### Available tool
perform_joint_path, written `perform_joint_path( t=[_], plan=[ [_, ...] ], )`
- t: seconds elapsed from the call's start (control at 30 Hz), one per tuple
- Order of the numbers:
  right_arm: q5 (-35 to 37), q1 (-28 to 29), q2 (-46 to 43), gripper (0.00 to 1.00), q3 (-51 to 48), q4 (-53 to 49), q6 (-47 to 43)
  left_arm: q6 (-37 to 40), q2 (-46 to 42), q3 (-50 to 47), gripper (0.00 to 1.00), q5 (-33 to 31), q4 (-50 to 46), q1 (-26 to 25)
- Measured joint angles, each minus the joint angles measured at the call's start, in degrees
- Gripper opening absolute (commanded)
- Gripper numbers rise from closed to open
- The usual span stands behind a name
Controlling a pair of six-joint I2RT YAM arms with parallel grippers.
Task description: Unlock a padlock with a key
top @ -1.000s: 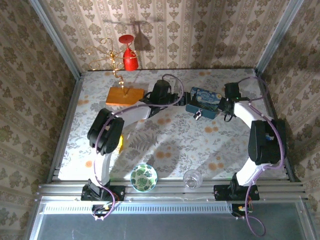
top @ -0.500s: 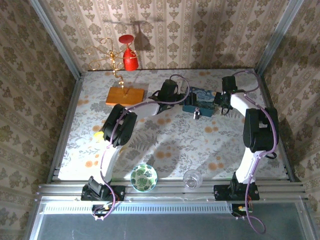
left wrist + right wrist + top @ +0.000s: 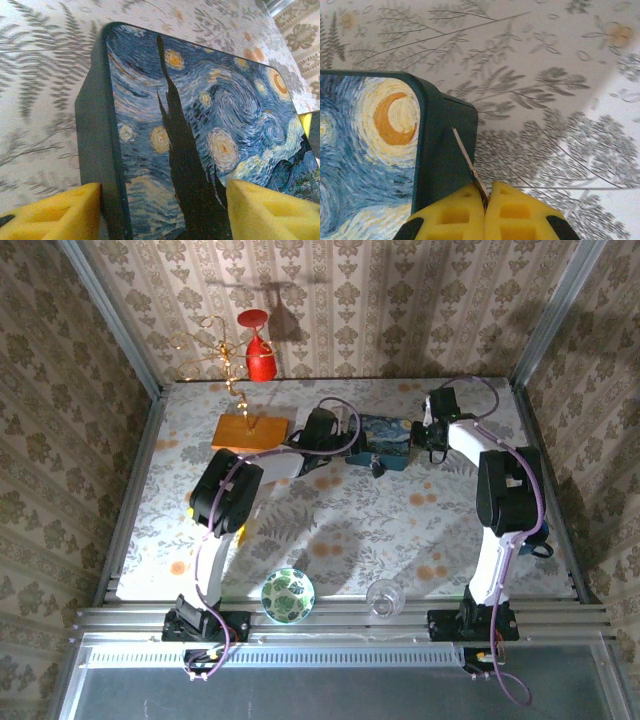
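Note:
The blue painted tin (image 3: 388, 435) lies at the back middle of the table. The small silvery padlock (image 3: 378, 468) hangs at its front edge. My left gripper (image 3: 353, 445) meets the tin from the left. In the left wrist view its jaws (image 3: 164, 212) straddle the tin (image 3: 200, 115), one yellow pad (image 3: 60, 212) against the dark side wall and the other over the lid; I cannot see whether they squeeze it. My right gripper (image 3: 421, 435) is at the tin's right end. It (image 3: 487, 192) is shut on the thin key (image 3: 467, 160), whose tip touches the tin's end wall (image 3: 445, 150).
A wooden block with a gold wire stand (image 3: 250, 430) lies left of the tin, and a red glass (image 3: 260, 355) hangs upside down from the stand. A patterned bowl (image 3: 288, 595) and a clear glass (image 3: 383, 598) sit at the near edge. Papered walls close in three sides.
The left gripper's jaws have narrowed around the tin. The right gripper, with the key, has moved left to the tin's end. Tin and padlock have shifted slightly left.

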Motion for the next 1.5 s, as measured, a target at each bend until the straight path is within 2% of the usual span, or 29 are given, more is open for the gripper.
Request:
perform_joint_path(
  t=[0.37, 0.53, 0.63, 0.8, 1.0, 1.13, 1.27, 1.4, 1.5],
  plan=[
    [-1.84, 6.71, 1.92, 0.00, 2.64, -0.11, -1.31, -3.61, -13.94, -21.14, 0.61, -9.42, 6.80, -0.52],
    [-2.71, 9.11, 1.42, 0.00, 1.20, 1.46, 0.09, -4.87, -19.15, -28.52, 0.74, -14.53, 8.66, -2.58],
    [-3.48, 10.10, 1.11, 0.00, 0.39, 2.51, 1.22, -5.33, -21.18, -31.63, 0.87, -17.11, 9.86, -3.96],
    [-3.96, 11.69, 1.03, 0.00, 0.37, 2.73, 2.84, -6.01, -25.20, -36.13, 1.00, -20.13, 10.01, -5.97],
    [-2.03, 13.27, -1.14, 0.00, -0.31, -0.48, 4.59, -7.69, -34.07, -40.22, 1.00, -24.90, 3.45, -10.34],
    [0.98, 12.33, -6.84, 0.00, -4.31, -1.33, 6.73, -9.81, -40.24, -40.81, 1.00, -29.51, 0.13, -13.11],
    [3.30, 10.45, -12.44, 0.00, -9.09, -1.33, 8.44, -12.66, -42.77, -42.38, 0.97, -33.03, -1.97, -13.77],
    [5.09, 9.62, -16.00, 0.00, -13.49, -1.25, 9.49, -13.77, -42.58, -43.69, 0.91, -33.73, -4.20, -14.62],
    [5.25, 9.68, -18.45, 0.00, -16.92, -1.22, 9.99, -13.60, -41.59, -43.67, 0.87, -31.19, -2.89, -15.93]
  ],
)
